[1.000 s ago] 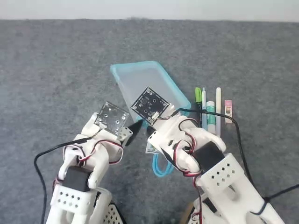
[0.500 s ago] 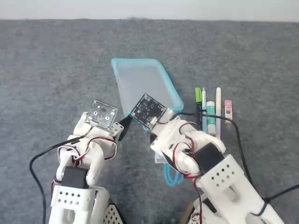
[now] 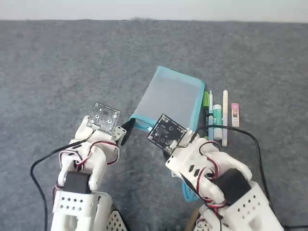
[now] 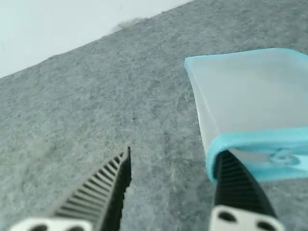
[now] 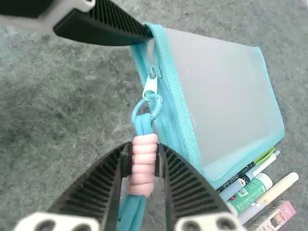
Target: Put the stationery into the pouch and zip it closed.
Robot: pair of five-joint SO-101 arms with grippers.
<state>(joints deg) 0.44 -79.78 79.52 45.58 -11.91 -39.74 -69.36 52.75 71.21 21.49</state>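
The translucent pouch (image 3: pixel 173 102) with cyan trim lies tilted on the grey mat, its right edge against the stationery (image 3: pixel 220 115): a green marker, pens, a white tube and a pink piece side by side. My right gripper (image 5: pixel 143 151) is shut on the pink-wrapped cyan zip cord (image 5: pixel 143 166), which hangs from the zip slider (image 5: pixel 150 86) at the pouch's (image 5: pixel 216 106) near corner. My left gripper (image 4: pixel 173 178) is open, with one finger (image 4: pixel 235 180) touching that same corner of the pouch (image 4: pixel 250 89). In the high view the left gripper (image 3: pixel 128 130) sits just left of the pouch.
A grey felt mat (image 3: pixel 57 72) covers the table, bare to the left and behind the pouch. A pale wall edge (image 3: pixel 154 9) runs along the far side. The right arm's black cable (image 3: pixel 240 132) loops near the stationery.
The pouch has swung right and now lies against the pens. The right arm drew back toward the front with the zip cord. The left arm shifted left a second ago, then held.
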